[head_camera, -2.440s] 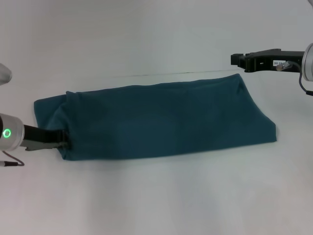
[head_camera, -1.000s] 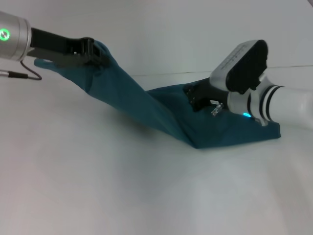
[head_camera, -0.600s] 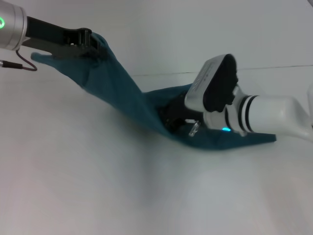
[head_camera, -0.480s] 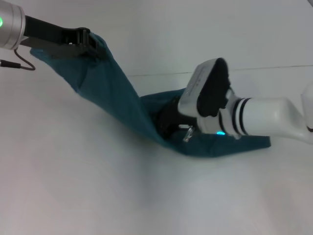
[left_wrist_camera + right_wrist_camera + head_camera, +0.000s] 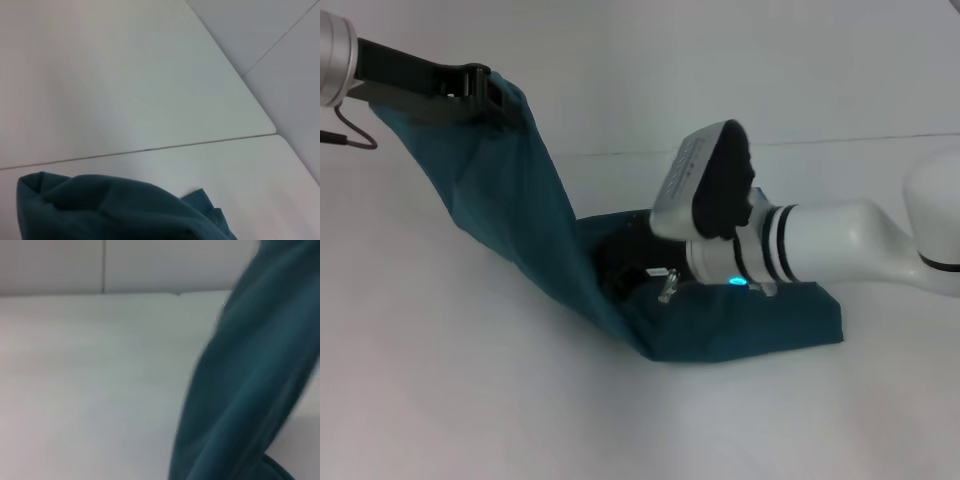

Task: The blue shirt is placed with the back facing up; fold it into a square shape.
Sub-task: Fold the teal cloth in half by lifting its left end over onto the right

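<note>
The blue shirt (image 5: 530, 215) is half lifted. One end hangs high at the upper left, pinched in my left gripper (image 5: 488, 92), which is shut on its edge. From there the cloth slopes down to a crease near the table's middle, and the other part (image 5: 760, 325) lies flat. My right gripper (image 5: 625, 268) sits low on the flat part, just inside the crease, under the raised cloth. The shirt (image 5: 115, 212) bunches close up in the left wrist view. In the right wrist view the shirt (image 5: 250, 375) hangs as a slanted sheet.
The white table (image 5: 470, 400) lies all around the shirt. A thin seam (image 5: 860, 138) runs across its back. My white right forearm (image 5: 840, 250) stretches over the flat cloth from the right edge.
My left gripper has raised the shirt's left end off the table and carried it rightward. My right arm came down onto the shirt and slid left, and the flat part has shortened.
</note>
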`<state>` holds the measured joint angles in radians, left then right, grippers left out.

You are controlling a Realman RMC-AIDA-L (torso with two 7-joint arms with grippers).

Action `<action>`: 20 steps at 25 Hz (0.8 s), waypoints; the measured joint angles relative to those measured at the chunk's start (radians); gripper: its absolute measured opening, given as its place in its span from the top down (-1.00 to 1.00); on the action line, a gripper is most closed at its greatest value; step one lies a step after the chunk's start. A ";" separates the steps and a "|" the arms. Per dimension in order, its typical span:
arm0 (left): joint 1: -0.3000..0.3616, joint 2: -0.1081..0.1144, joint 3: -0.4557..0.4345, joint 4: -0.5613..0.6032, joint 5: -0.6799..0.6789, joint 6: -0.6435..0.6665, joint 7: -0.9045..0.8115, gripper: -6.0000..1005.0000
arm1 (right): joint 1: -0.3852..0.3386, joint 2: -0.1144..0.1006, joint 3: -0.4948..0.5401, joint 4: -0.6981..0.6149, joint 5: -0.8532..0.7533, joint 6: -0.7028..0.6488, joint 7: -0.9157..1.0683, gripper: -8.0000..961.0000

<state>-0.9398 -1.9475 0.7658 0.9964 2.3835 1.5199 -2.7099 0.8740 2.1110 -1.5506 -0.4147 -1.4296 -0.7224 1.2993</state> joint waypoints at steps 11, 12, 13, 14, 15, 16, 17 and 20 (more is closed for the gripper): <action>-0.015 -0.015 0.037 -0.003 -0.005 -0.001 0.014 0.83 | -0.367 -0.138 0.484 -0.212 0.001 -0.072 0.328 0.98; -0.021 -0.018 0.045 -0.003 -0.006 -0.002 0.014 0.82 | -0.400 -0.154 0.550 -0.211 0.001 -0.096 0.339 0.98; -0.026 -0.022 0.052 -0.003 -0.006 -0.003 0.014 0.82 | -0.431 -0.169 0.614 -0.210 0.001 -0.122 0.349 0.98; -0.034 -0.027 0.062 -0.002 -0.006 -0.003 0.014 0.81 | -0.463 -0.183 0.674 -0.208 0.001 -0.142 0.360 0.98; -0.043 -0.032 0.072 -0.002 -0.006 -0.003 0.014 0.81 | -0.513 -0.198 0.768 -0.206 0.001 -0.176 0.378 0.98; -0.051 -0.037 0.079 -0.002 -0.006 -0.004 0.014 0.80 | -0.540 -0.204 0.819 -0.206 0.001 -0.193 0.382 0.98; -0.063 -0.045 0.092 -0.001 -0.006 -0.005 0.014 0.80 | -0.540 -0.204 0.819 -0.206 0.001 -0.193 0.382 0.98; -0.104 -0.070 0.127 -0.002 -0.006 -0.007 0.013 0.78 | -0.589 -0.206 0.907 -0.207 0.001 -0.228 0.382 0.98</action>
<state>-1.0442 -2.0173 0.8924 0.9946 2.3776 1.5131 -2.6968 0.2851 1.9045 -0.6432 -0.6217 -1.4283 -0.9503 1.6814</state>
